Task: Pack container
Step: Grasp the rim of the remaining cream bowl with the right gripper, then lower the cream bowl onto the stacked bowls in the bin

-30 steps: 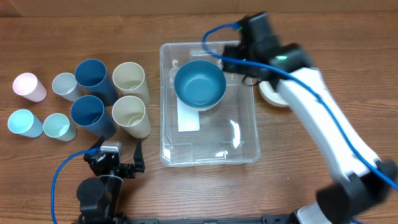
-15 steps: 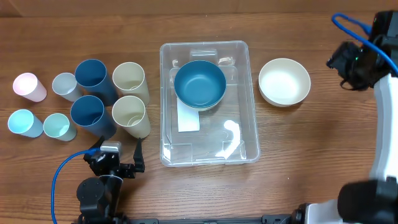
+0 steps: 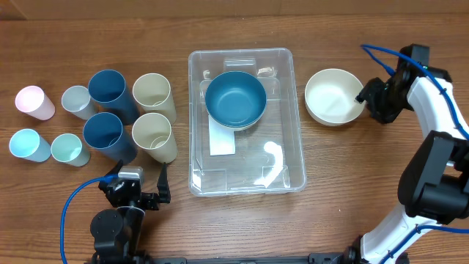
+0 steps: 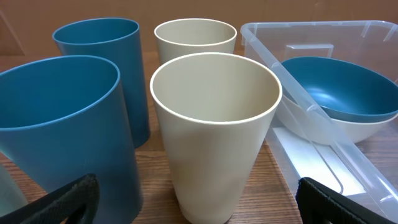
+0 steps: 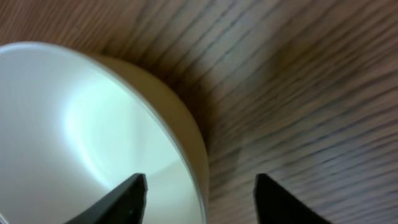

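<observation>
The clear plastic container [image 3: 282, 110] sits mid-table and holds a blue bowl [image 3: 235, 99] at its far end; both show in the left wrist view, the container [image 4: 348, 168] and the bowl [image 4: 339, 87]. A cream bowl [image 3: 333, 95] stands on the table right of it. My right gripper [image 3: 364, 100] is open, its fingers straddling the cream bowl's right rim [image 5: 186, 155]. My left gripper [image 3: 139, 192] is open and empty near the front edge, facing a cream cup [image 4: 214, 130].
Two blue cups [image 3: 110, 92] [image 3: 105, 136] and two cream cups [image 3: 152, 93] [image 3: 154, 136] stand left of the container. Smaller pink [image 3: 34, 101], grey [image 3: 76, 100] and pale teal cups [image 3: 26, 144] stand at the far left.
My right arm swung from over the container's far end out to the right, then came back in to the cream bowl's right rim. The left arm has not moved.
</observation>
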`<state>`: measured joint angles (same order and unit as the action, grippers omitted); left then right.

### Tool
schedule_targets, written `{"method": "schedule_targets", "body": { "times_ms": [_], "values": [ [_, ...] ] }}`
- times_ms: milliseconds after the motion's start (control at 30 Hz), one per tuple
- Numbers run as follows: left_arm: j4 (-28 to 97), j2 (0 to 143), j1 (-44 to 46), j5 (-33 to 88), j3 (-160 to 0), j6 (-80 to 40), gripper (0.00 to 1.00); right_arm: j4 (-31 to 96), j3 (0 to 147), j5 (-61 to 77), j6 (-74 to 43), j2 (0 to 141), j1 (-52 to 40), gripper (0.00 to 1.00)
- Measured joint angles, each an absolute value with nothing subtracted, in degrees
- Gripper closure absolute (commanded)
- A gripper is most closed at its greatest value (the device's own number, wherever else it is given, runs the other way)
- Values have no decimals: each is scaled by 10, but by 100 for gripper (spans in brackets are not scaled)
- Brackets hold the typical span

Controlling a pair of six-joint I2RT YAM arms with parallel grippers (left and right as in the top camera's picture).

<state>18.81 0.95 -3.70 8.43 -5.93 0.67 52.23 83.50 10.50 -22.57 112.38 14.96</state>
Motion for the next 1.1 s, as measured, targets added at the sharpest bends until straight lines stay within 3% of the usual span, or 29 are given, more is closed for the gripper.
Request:
{"method": "schedule_targets", "body": {
  "times_ms": [167,433,600,867,1100],
  "values": [
    [188,10,-37,84,-59,7,0,497,806,112,-228,1127,149,96],
    [188,10,-37,84,-59,6,0,529,803,75,-254,1110,148,96],
    [188,10,-37,84,-59,6,0,578,829,47,-273,965,125,96],
    [188,10,-37,84,-59,7,0,540,914,50,-271,717,-139,96],
    [188,10,-37,84,-59,7,0,536,912,4,-269,848,-232,96]
  ]
}}
